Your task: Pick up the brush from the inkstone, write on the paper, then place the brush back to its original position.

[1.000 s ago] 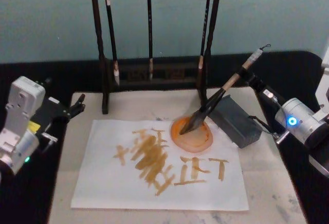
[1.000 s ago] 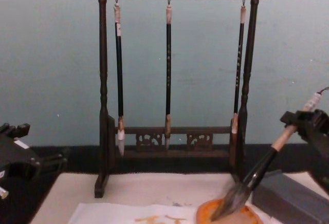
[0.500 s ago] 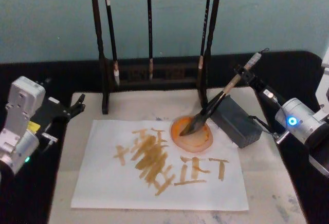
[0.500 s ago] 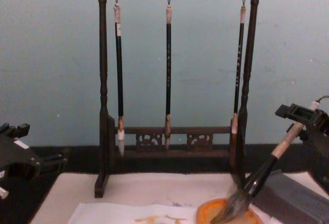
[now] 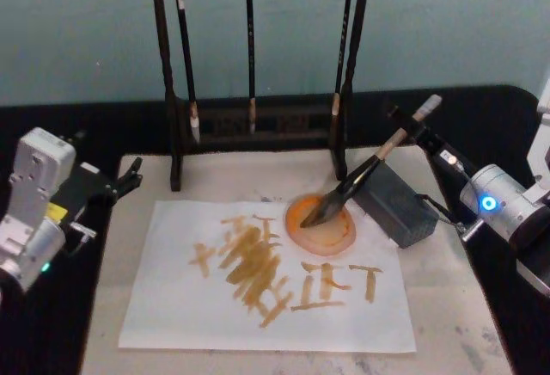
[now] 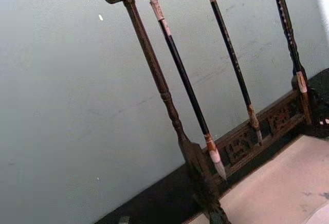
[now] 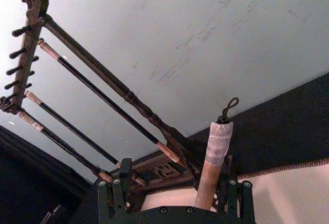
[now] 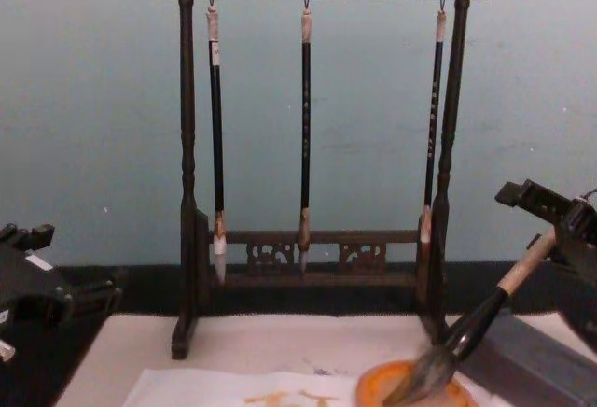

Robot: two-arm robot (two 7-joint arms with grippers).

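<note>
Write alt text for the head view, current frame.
Brush lies slanted with its bristles in the inkstone, the right gripper open around its upper shaft. The paper bears orange strokes; a grey block sits beside the inkstone, a rack stands behind, and the left gripper is parked at the left.

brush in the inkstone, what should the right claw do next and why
Probably ease the right claw back off the shaft without nudging it. The brush lies with its tuft in the inkstone and its shaft on the grey block, the paper carries strokes, and the claw's fingers gape around the shaft, so placing looks done. The left claw sits parked at left.
</note>
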